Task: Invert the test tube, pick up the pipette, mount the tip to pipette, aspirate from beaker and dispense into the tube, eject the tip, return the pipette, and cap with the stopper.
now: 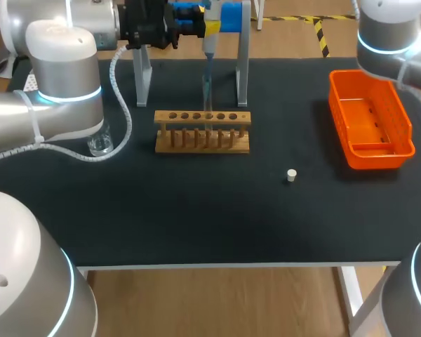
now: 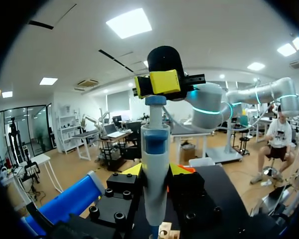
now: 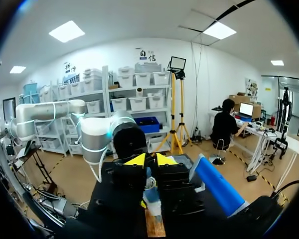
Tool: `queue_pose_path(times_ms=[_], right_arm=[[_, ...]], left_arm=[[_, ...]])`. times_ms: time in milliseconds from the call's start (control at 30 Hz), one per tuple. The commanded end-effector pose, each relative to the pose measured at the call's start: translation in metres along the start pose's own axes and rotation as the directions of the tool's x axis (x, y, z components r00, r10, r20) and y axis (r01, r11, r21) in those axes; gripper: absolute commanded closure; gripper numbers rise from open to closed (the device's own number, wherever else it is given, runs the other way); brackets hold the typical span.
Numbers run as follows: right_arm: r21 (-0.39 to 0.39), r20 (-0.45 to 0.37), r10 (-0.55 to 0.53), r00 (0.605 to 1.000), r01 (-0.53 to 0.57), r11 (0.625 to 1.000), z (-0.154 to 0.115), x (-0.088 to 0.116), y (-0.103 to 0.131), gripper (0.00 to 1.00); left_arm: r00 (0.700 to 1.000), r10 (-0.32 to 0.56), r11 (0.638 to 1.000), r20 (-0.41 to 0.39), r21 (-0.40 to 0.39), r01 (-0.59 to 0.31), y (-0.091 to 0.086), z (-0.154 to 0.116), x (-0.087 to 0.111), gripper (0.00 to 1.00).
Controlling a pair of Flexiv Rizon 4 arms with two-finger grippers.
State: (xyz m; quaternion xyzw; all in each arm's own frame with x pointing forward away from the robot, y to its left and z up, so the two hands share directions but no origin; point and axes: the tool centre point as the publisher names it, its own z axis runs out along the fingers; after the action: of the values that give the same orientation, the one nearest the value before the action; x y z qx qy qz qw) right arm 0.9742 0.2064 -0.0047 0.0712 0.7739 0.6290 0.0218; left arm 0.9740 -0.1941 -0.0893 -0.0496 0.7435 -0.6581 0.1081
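My left gripper [image 1: 205, 29] [image 2: 155, 172] is shut on the white and blue pipette [image 1: 209, 43] [image 2: 155, 164], holding it upright above the wooden tube rack [image 1: 202, 131]. The clear pipette tip [image 1: 208, 88] points down into a middle hole of the rack; a tube there is hard to make out. My right gripper [image 3: 153, 160] [image 2: 164, 82] is moving at the top of the pipette's plunger [image 2: 155, 100], its yellow tips slightly apart. A glass beaker [image 1: 100, 144] stands left of the rack. The white stopper [image 1: 291, 175] lies right of the rack, nearer the front.
An orange bin [image 1: 370, 119] stands at the right of the table. The metal legs of a stand [image 1: 242, 67] rise behind the rack. My left arm's elbow [image 1: 59, 77] hangs over the beaker side.
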Motion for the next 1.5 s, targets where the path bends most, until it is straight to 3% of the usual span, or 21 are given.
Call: queue_pose_path(times_ms=[33, 200, 433, 867, 1000, 1500], right_arm=[[-0.016, 0.015, -0.006, 1.000, 0.006, 1.000, -0.024, 0.007, -0.004, 0.00], [-0.038, 0.004, -0.024, 1.000, 0.024, 0.999, -0.047, 0.007, -0.019, 0.00], [-0.028, -0.056, -0.021, 0.998, 0.019, 0.999, -0.064, 0.008, -0.070, 0.00], [-0.082, -0.149, -0.069, 0.986, 0.057, 0.995, -0.052, 0.004, -0.144, 0.00], [-0.076, -0.124, -0.058, 0.990, 0.049, 0.996, -0.045, -0.002, -0.163, 0.00], [-0.081, -0.114, -0.031, 0.993, 0.022, 0.996, -0.045, -0.005, -0.167, 0.00]], left_arm=[[1.000, -0.001, 1.000, -0.001, -0.002, 0.001, -0.001, 0.000, 0.000, 1.00], [1.000, -0.001, 1.000, -0.001, -0.002, 0.001, -0.001, 0.000, 0.000, 1.00], [1.000, -0.001, 1.000, -0.001, -0.002, 0.001, -0.001, 0.000, 0.000, 1.00], [1.000, -0.001, 1.000, -0.001, -0.002, 0.001, -0.001, 0.000, 0.000, 1.00], [1.000, -0.001, 1.000, -0.001, -0.002, 0.001, -0.001, 0.000, 0.000, 1.00], [1.000, -0.001, 1.000, -0.001, -0.002, 0.001, -0.001, 0.000, 0.000, 1.00]])
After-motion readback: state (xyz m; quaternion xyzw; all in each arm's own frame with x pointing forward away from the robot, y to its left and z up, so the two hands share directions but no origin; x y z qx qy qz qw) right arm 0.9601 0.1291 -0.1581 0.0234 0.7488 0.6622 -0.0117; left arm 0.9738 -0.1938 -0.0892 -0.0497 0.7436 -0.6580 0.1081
